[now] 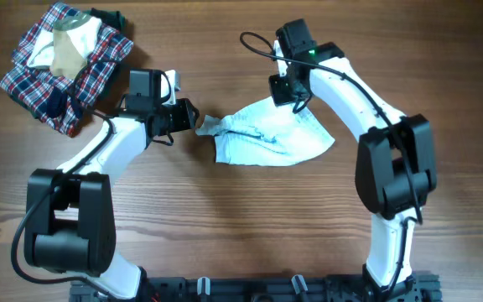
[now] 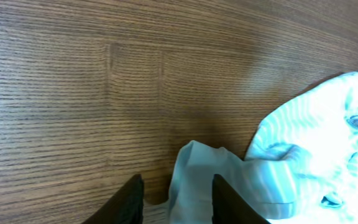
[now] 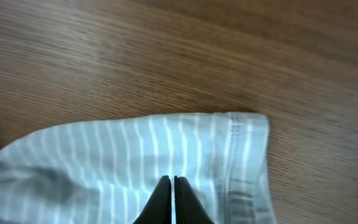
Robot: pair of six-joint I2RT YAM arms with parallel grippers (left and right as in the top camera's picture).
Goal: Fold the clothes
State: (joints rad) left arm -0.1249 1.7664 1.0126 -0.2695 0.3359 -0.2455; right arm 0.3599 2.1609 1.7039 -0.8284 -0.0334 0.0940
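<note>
The clothes (image 1: 268, 134), a small pale blue-white striped piece, lie crumpled mid-table. My left gripper (image 1: 194, 117) is at their left corner. In the left wrist view that corner (image 2: 194, 174) rises between the two dark fingers (image 2: 132, 199), which stand apart, with a gap showing on the left side of the cloth. The left gripper (image 2: 178, 190) is open around it. My right gripper (image 1: 296, 99) is at the garment's far edge. In the right wrist view the right gripper (image 3: 172, 182) has its fingertips pressed together on the striped fabric (image 3: 123, 155), near the hemmed edge (image 3: 247, 155).
A heap of red-navy-white plaid cloth (image 1: 99, 71) with a beige-cream garment (image 1: 70, 50) on top lies at the far left corner. A black cable (image 1: 258, 46) loops behind the right arm. Both arm bases stand at the near edge.
</note>
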